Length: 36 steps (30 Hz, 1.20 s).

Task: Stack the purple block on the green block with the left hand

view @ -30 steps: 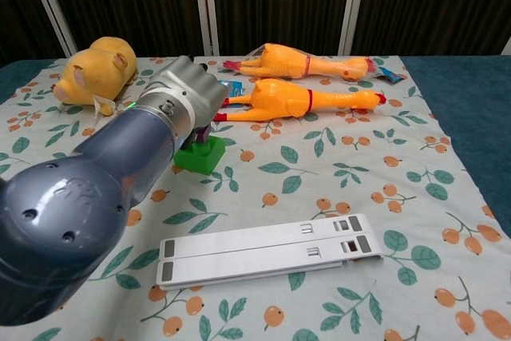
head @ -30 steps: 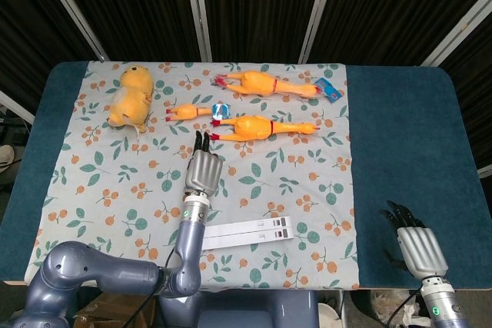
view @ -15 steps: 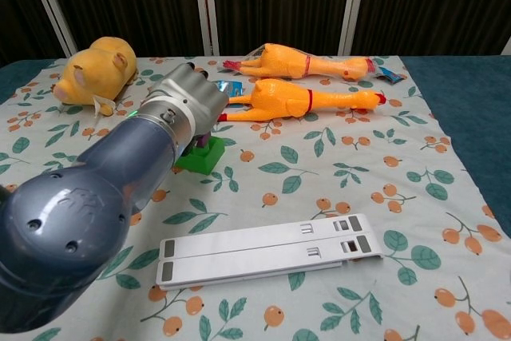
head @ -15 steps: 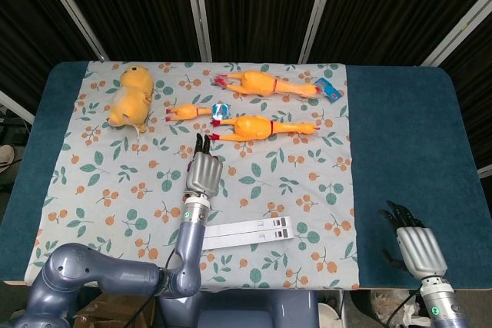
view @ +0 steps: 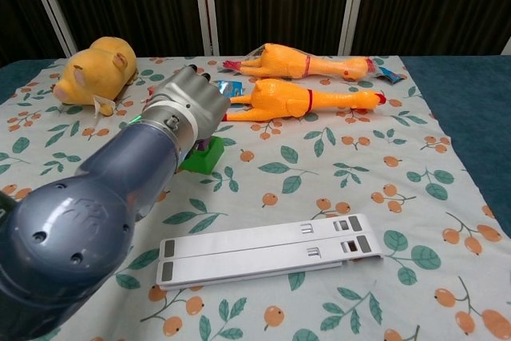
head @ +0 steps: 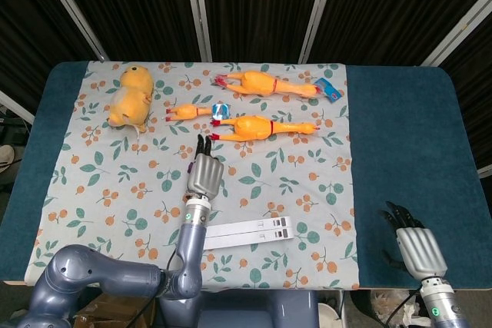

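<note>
no readable writing | left hand (view: 185, 106) over green block (view: 206, 157), grasp unclear | right hand (head: 416, 242) loosely spread, empty

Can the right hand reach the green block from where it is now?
Probably not. The right hand rests at the near right table edge, far from the green block, and the left hand already sits over that block, covering it from above.

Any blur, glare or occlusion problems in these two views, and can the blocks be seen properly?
Head view: sharp, evenly lit, no glare; the left hand hides the blocks. Chest view: background crisp, but the left arm looms large and soft-focused at the lens, covering most of the green block; the purple block is only partly visible. Right hand is clear, near the frame's bottom edge.
</note>
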### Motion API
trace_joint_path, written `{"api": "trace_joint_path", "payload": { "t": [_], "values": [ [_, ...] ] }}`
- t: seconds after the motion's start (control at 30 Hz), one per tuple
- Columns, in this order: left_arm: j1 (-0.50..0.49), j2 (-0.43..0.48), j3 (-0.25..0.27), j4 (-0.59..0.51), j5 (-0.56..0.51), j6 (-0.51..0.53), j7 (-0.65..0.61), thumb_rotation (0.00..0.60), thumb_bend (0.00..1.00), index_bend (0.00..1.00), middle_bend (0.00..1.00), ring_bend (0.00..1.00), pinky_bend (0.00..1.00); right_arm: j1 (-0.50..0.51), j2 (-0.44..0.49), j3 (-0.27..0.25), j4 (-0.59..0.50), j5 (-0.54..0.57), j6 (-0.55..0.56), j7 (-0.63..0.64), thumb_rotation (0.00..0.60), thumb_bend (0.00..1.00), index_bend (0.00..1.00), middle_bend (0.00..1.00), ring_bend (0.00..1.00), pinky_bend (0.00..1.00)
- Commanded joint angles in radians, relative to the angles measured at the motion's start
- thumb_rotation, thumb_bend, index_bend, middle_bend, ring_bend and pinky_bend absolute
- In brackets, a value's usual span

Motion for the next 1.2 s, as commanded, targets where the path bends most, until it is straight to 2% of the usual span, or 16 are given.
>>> {"api": "trace_joint_path", "payload": {
  "t": [0.03, 0.83, 1.2],
  "values": [
    [0.004, -0.006, 0.004, 0.014, -0.002, -0.008, 0.0, 0.6, 0.55, 0.61, 0.48, 0.03, 0.0, 0.001, -0.002, 0.001, 0.003, 0.002, -0.002, 0.0, 0.6, 0.29, 0.19, 0.08, 0.09, 0.27],
    [0.038, -0.026, 0.043, 0.076, 0.006, -0.019, 0.037, 0.6, 0.55, 0.62, 0.47, 0.03, 0.0, 0.002, -0.007, 0.0, 0.006, 0.005, -0.006, -0.007, 0.6, 0.29, 0.18, 0.08, 0.09, 0.27],
    [0.055, -0.031, 0.052, 0.099, 0.014, -0.01, 0.065, 0.6, 0.54, 0.65, 0.4, 0.03, 0.0, 0.004, -0.008, -0.002, 0.005, 0.004, -0.008, -0.009, 0.6, 0.29, 0.18, 0.08, 0.09, 0.27]
  ]
}}
